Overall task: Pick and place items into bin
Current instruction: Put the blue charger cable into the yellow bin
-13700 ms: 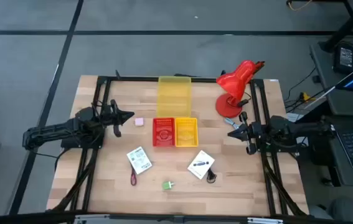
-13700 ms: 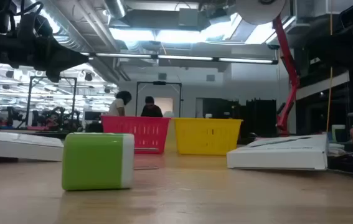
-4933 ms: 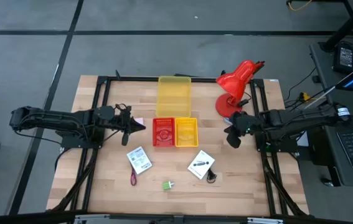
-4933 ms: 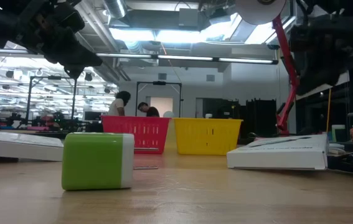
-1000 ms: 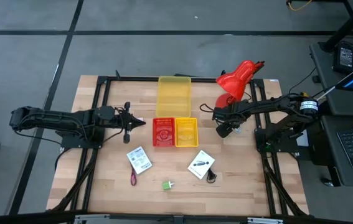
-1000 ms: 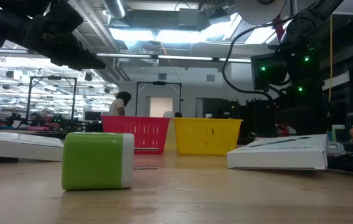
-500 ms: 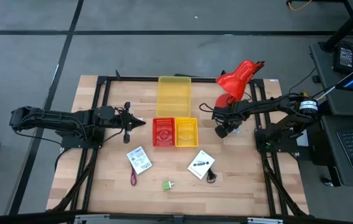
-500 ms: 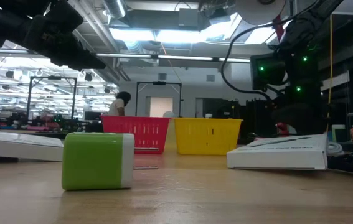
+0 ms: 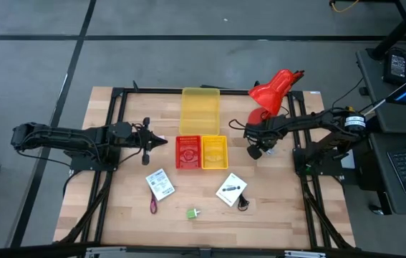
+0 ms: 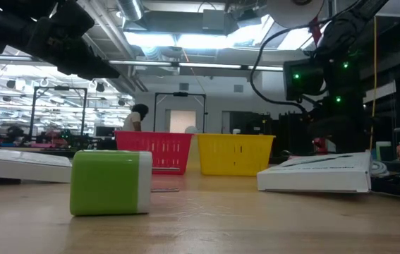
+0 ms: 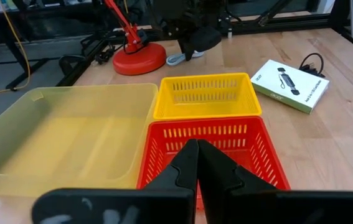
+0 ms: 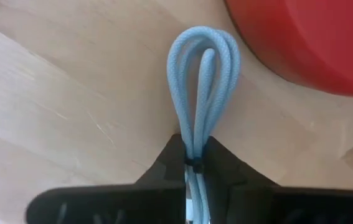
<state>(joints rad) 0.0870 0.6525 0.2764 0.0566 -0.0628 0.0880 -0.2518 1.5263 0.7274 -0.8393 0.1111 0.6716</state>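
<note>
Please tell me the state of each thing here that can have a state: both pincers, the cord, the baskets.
Right pincer: shut on light blue cord, beside the lamp base.
Light blue cord: looped, lying on the table.
Left pincer: shut, holding nothing, at the red basket.
Red basket: nothing visible inside.
Yellow basket: nothing visible inside.

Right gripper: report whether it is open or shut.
Shut on the light blue cord: the right gripper pinches the looped cord between its fingers, beside the red lamp base.

A folded pale blue cord point(image 12: 202, 93) lies on the table, pinched between dark fingers. A green block point(image 9: 192, 213), a dark red pen-like tool point(image 9: 153, 204) and two white packets point(image 9: 160, 184) point(image 9: 231, 189) lie flat nearby.
</note>
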